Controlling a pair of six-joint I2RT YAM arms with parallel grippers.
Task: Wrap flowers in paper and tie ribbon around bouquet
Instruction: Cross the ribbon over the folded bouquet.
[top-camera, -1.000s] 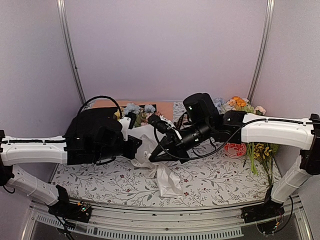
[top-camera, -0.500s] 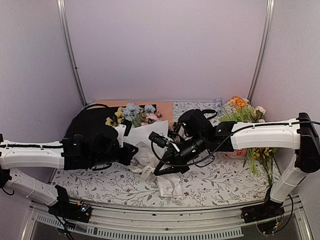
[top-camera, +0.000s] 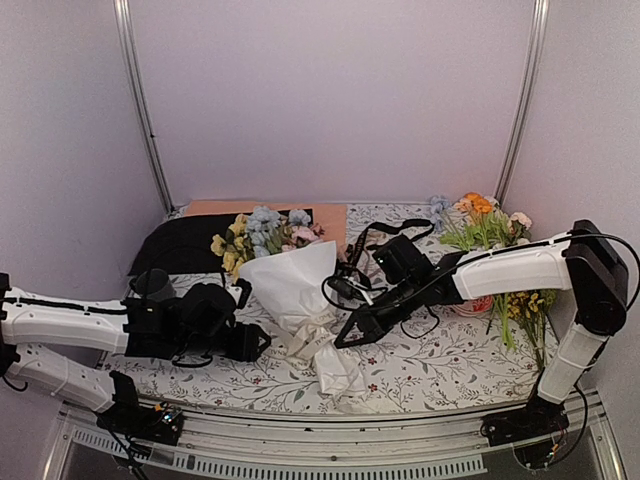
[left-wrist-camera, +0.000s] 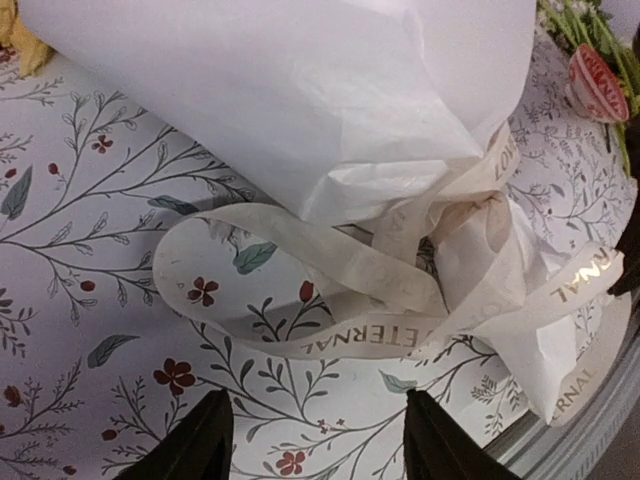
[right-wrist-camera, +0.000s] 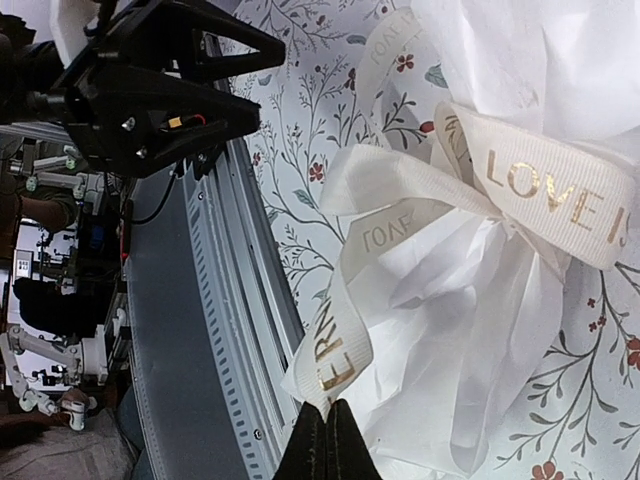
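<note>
Pale lilac booth walls (top-camera: 330, 100) behind; floral-print tablecloth (top-camera: 430, 365) over the whole bench. Left arm (top-camera: 70, 320) lies low along the near left, right arm (top-camera: 520, 265) reaches in from the right. Black sheet (top-camera: 175, 255) and peach sheet (top-camera: 330, 215) flat at the back. White paper cone bouquet (top-camera: 290, 285) lies centre on the cloth, wide end rearward, with pastel blue, pink and yellow flowers (top-camera: 262, 228) showing there. Orange-and-yellow sprigs (top-camera: 480, 215) back right. Cream ribbon with gold lettering (right-wrist-camera: 545, 190) tied round the cone's narrow neck, loops and tails loose on the cloth. Left gripper (left-wrist-camera: 318, 445) near a ribbon loop, fingers apart, nothing between them. Right gripper (right-wrist-camera: 325, 440) fingers pressed together at a ribbon tail's end; pinching or only touching, cannot tell. Red-and-white disc (top-camera: 470, 298) at right.
</note>
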